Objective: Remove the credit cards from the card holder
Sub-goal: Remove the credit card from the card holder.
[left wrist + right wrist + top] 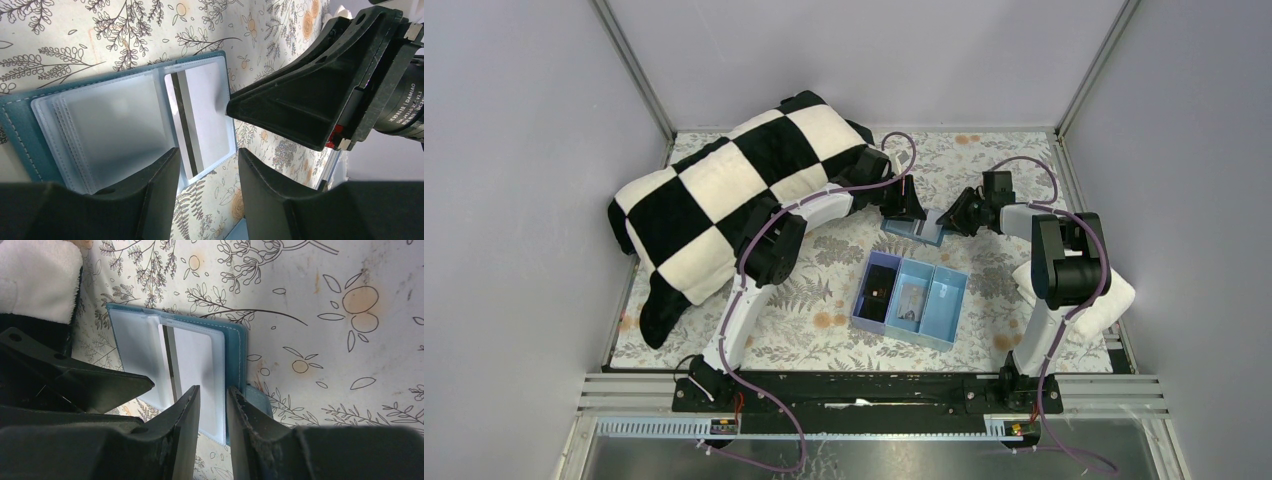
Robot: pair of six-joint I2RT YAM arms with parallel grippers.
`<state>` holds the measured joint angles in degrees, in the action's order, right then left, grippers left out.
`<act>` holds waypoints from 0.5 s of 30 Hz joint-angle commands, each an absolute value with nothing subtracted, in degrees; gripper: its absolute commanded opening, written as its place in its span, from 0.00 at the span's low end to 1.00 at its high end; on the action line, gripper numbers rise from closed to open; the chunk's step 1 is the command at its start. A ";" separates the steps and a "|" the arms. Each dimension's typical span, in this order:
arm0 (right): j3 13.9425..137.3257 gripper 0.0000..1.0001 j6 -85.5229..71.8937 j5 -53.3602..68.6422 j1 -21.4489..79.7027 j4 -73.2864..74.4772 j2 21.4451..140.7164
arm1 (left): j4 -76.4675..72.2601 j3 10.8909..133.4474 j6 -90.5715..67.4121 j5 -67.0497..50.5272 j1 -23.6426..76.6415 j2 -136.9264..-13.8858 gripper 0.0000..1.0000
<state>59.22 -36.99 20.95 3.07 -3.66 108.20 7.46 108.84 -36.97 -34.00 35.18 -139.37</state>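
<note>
extraction step: the card holder (239,350) lies open on the tabletop (325,300), a credit card (195,355) in its clear sleeve. left end effector (207,160) is spread above it; right end effector (212,390) sits narrowly astride the card's end, perhaps pinching, i cannot tell. next: firm pinch, straight pull.

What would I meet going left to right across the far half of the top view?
Checkered blanket → left gripper → card holder → right gripper → right arm.
</note>
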 commanded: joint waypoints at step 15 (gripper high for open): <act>61.87 0.34 -34.63 16.31 3.42 2.76 100.35 | 7.86 109.01 -31.86 -28.66 36.20 -129.74 0.53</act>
